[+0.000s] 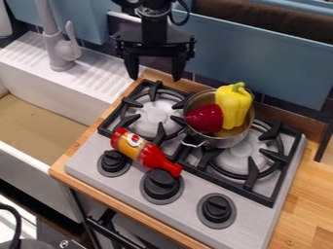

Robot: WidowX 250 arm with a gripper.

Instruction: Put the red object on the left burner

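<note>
Wooden surface along the right and in a strip around the pale grey stove, with blue-grey panels behind and a dark tiled band at their foot. At the far left, a grey faucet beside a ridged white drainboard; nearer, a white-walled sink with a brownish floor. Black grates over the left burner and the right burner, three black knobs in a slanting row along the near side of the stove, and a dark handle below. Metal pot on the far side of the grates, between the burners and partly over the right one; inside, a glossy red object at left, touching an upright yellow pepper. Also red: a bottle with a yellow-orange label, lying along the near edge of the left grate, narrow end toward the middle knob. Above the far edge of the stove, beyond the left burner, the black hand, pointing down, wide apart at the fingers and with nothing in its grasp.
</note>
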